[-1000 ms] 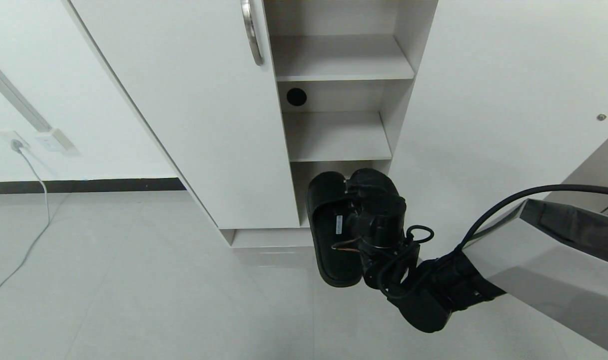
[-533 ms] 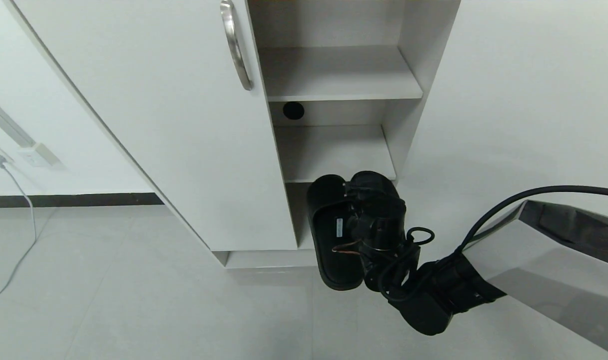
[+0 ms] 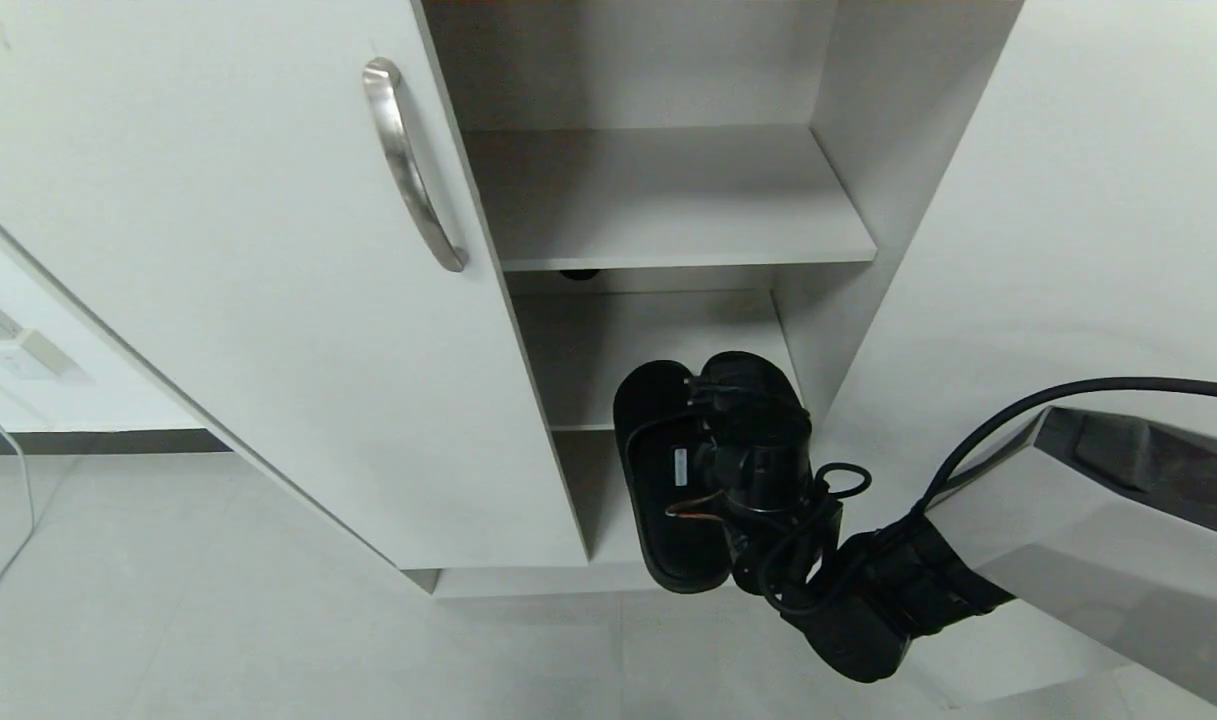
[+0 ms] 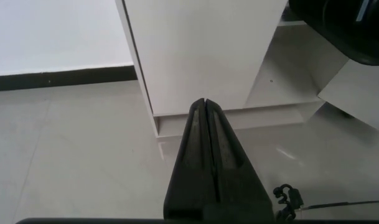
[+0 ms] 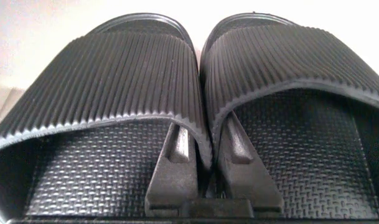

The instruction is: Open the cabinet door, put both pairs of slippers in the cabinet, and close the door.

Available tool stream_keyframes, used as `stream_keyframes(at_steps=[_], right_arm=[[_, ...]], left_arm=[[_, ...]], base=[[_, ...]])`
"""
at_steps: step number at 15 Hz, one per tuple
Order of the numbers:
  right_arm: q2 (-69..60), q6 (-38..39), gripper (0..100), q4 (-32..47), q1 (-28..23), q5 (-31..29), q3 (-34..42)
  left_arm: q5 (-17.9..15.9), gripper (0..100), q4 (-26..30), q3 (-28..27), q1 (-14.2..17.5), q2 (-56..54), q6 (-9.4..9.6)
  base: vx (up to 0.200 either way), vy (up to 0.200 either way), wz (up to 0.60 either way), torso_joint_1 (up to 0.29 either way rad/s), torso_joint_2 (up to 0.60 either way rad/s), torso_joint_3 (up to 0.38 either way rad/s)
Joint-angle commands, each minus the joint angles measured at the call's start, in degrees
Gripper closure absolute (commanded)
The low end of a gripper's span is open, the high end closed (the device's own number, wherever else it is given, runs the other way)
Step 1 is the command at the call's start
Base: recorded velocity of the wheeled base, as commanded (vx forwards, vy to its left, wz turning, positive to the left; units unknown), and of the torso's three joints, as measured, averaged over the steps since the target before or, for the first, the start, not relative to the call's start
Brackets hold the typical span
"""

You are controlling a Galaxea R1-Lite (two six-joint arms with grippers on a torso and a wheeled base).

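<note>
Two slippers (image 3: 668,480), seemingly strap-pinched by right end effector (image 5: 205,165); left end effector (image 4: 205,107) closed

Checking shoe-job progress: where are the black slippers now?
In the head view, the black slippers hang in the right gripper, before the lower shelves of the open cabinet.

Pretty plain room tbh: pale grey tiled floor (image 3: 218,640), glossy enough to catch reflections, and a white wall (image 3: 58,400) with a dark skirting strip (image 3: 88,441) along its foot. There's a white socket box (image 3: 13,355) on that wall, with a thin cable (image 3: 6,560) trailing down toward the floor. The only furniture is a tall white cabinet (image 3: 898,150), its door (image 3: 218,250) swung open to the left, with a curved brushed-metal handle (image 3: 413,165) and white shelves (image 3: 668,200) inside. Right of it is a flat white surface (image 3: 1118,200). The light is soft and even.
</note>
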State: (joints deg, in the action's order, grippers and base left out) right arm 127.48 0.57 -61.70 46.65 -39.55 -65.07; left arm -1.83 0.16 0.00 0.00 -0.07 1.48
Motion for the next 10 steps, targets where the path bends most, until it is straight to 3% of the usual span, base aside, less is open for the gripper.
stream_keyframes(at_steps=[1,5,10], right_arm=[[-0.6,-0.4,100,0.0,0.5,0.0,0.9],[-0.1,-0.7,100,0.2,0.4,0.4,0.8],[3.7,-0.8,100,2.9,-1.0,1.0,-7.6]], left_arm=[[0.0,100,-0.1,0.0,0.0,0.1,-0.07],[0.3,100,-0.1,0.0,0.0,0.1,-0.68],[2.0,100,-0.2,0.0,0.0,0.1,-1.48]], base=[[0.000,0.000,0.00,0.000,0.00,0.000],[0.000,0.000,0.00,0.000,0.00,0.000],[0.000,0.000,0.00,0.000,0.00,0.000]])
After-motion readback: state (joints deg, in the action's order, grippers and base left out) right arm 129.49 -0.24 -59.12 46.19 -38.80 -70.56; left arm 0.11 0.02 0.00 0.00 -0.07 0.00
